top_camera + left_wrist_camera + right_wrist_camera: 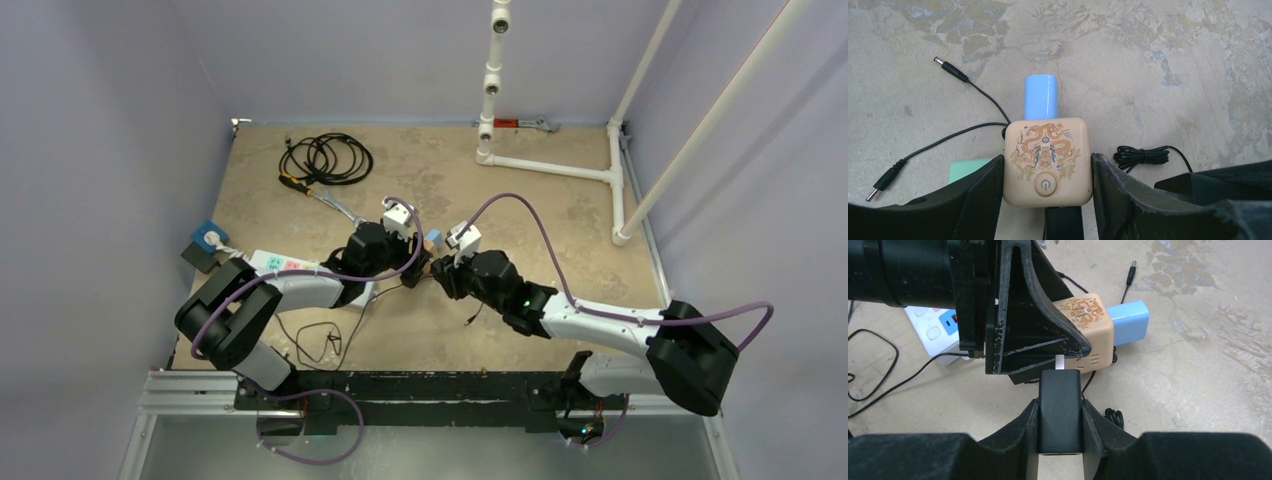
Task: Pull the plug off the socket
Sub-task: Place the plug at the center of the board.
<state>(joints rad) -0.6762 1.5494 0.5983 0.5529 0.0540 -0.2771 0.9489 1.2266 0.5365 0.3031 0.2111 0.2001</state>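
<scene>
My right fingers (1060, 412) are clamped on the plug (1060, 390), one pad on each flat side. The plug is a smooth matte black block with squared edges. Its long axis runs straight out from my right wrist toward the socket (1047, 160), blade end leading. A short bright metal blade (1060, 361) shows between the plug and the socket. Its far end shows in front of my left arm's finger (1033, 315), so it no longer sits in the slot.

My left fingers (983, 200) grip the socket from both sides, their textured black pads flat against its walls. The socket is a beige plastic cube with rounded corners. Its top face carries a gold dragon print and a round power button. It sits near the middle of the counter (560, 240), and whether it rests on the counter or just above it I cannot tell.

In the left wrist view the plug is at the socket's near face. A glossy light blue block (1042, 96) with rounded corners sticks out of the opposite face, in line with the plug.

A thin black lead with a barrel tip (948, 67) trails from beside the socket across the mottled tan counter. A small bundled cable (1140, 155) lies just right of my fingers. A white power strip (933, 325) lies behind my left arm.
</scene>
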